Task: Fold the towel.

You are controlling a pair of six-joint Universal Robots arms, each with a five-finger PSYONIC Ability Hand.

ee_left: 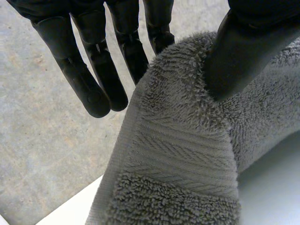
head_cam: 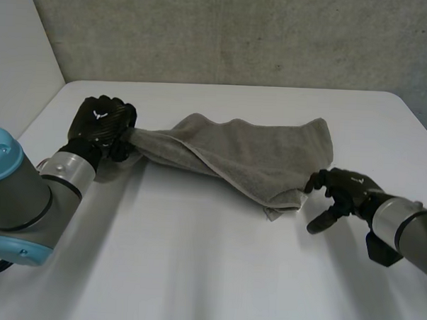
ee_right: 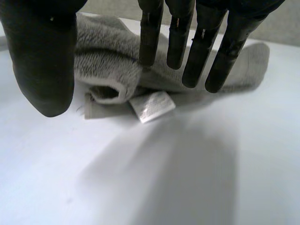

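A grey towel (head_cam: pixel 256 155) lies loosely folded across the middle of the white table (head_cam: pixel 195 265). Its left end is drawn into a narrow strip that rises off the table into my left hand (head_cam: pixel 101 127). That hand is shut on this end: in the left wrist view the thumb (ee_left: pixel 243 51) presses into the towel's pile (ee_left: pixel 178 154). My right hand (head_cam: pixel 343 190) is open just off the towel's near right corner, its fingers (ee_right: pixel 192 47) straight and holding nothing. At its fingertips that corner of the towel (ee_right: pixel 108 61) lies rolled, with a white label (ee_right: pixel 152 105) sticking out.
Bare table (ee_right: pixel 187 178) stretches in front of the towel toward me. A grey wall (head_cam: pixel 240 33) stands behind the table's far edge. My left arm (head_cam: pixel 20 194) reaches over the table's near left part.
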